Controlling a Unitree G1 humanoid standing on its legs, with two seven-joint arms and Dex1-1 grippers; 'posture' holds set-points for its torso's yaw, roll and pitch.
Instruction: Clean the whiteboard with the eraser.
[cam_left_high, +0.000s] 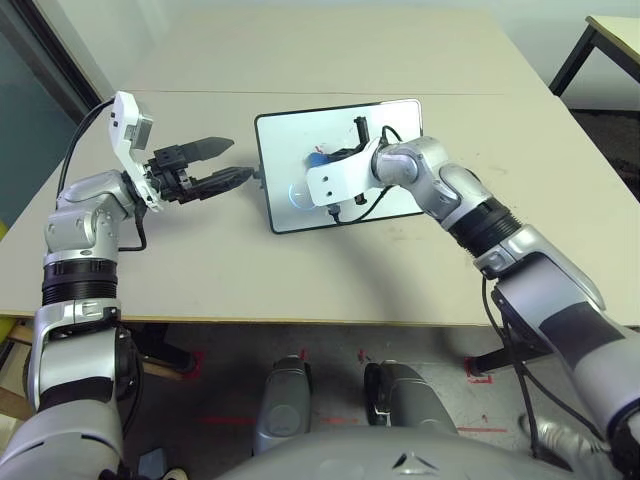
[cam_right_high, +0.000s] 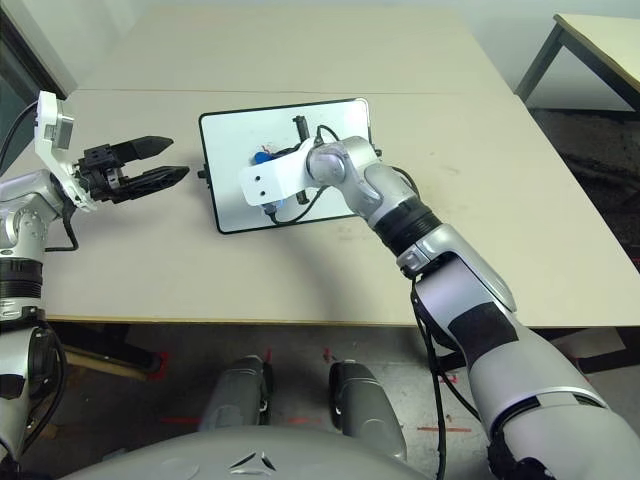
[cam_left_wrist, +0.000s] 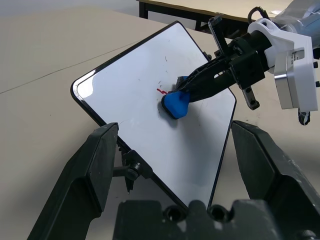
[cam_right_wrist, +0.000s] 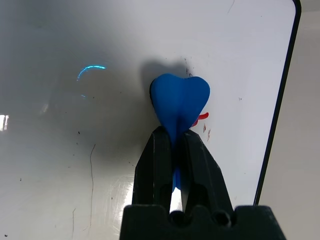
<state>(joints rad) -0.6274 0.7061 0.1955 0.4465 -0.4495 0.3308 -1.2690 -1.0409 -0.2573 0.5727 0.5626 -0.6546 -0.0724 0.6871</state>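
The whiteboard (cam_left_high: 285, 160) stands tilted on the table ahead of me, its dark frame slightly askew. My right gripper (cam_right_wrist: 176, 137) is shut on the blue eraser (cam_right_wrist: 180, 99), squeezing it and pressing it onto the board's middle (cam_left_wrist: 130, 95). A small red mark (cam_right_wrist: 202, 117) peeks out beside the eraser (cam_left_wrist: 175, 103). My left gripper (cam_left_high: 228, 163) hovers open just off the board's left edge, its fingers (cam_left_wrist: 95, 165) spread beside a small side knob (cam_left_wrist: 131, 170).
The beige table (cam_left_high: 330, 270) stretches around the board. A second table with dark legs (cam_left_high: 590, 45) stands at the far right. Red tape marks lie on the floor below.
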